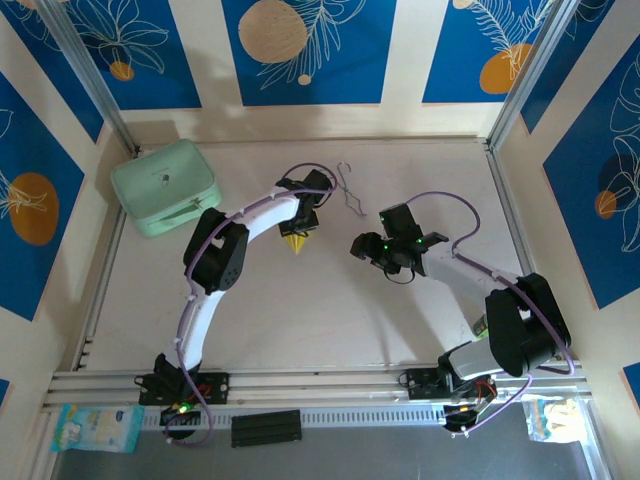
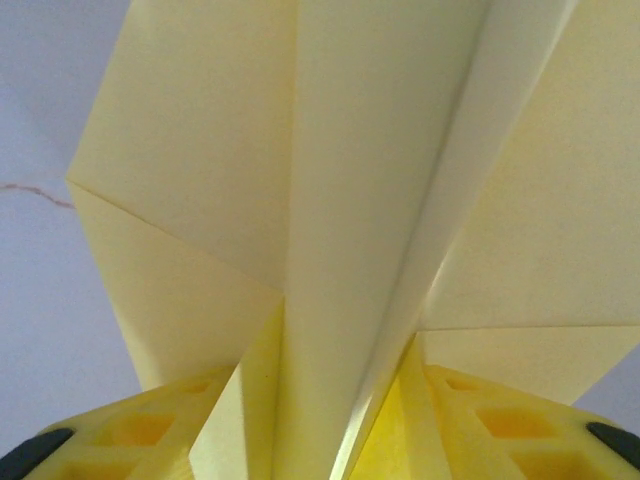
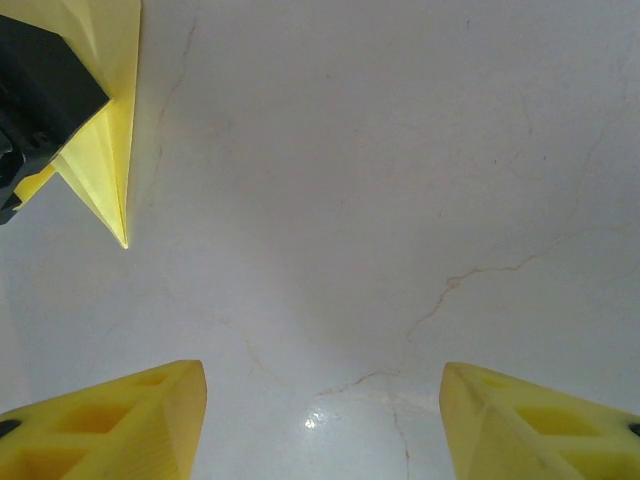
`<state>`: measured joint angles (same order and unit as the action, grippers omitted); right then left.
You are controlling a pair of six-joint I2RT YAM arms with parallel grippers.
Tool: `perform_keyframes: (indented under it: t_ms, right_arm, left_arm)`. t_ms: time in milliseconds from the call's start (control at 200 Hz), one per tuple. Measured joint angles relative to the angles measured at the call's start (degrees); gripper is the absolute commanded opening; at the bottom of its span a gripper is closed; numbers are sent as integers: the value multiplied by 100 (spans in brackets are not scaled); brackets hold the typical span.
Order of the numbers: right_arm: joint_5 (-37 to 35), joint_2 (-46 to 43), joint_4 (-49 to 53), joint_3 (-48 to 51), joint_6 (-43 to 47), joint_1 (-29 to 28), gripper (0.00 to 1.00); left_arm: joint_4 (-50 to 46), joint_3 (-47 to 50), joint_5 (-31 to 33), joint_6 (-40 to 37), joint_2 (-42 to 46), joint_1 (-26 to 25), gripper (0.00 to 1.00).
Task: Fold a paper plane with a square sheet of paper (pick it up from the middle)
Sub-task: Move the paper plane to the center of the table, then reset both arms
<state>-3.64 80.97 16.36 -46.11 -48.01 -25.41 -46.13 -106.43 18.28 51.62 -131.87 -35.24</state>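
Clearly the small yellow folded paper plane [image 1: 296, 243] sat at the tip of the left end effector [image 1: 299, 230], mid-frame in the top view. Its nose aimed at the frame's bottom, long axis approx. vertical. Its keel ran btw. the yellow fingers [image 2: 150, 430], but I couldn't tell whether they pinched it or just flanked it. The right end effector [image 3: 322, 380] hung w/ jaws apart, nothing btw. them, over pale tabletop [image 1: 300, 320] just right of the plane. The left arm was nearer, so the next move prob. fell to it.
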Motion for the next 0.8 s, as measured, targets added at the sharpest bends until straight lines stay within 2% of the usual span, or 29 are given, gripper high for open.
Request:
perform_keyframes:
  t_ms: [465,800]
  right_arm:
    - [2,0,0,0,0,7,64]
    - [-31,-197,238,-129,175,155,67]
  left_arm:
    - [-151,-98,-90,-26,92,0,58]
    - [-151,-22,-74,-122,992,0,68]
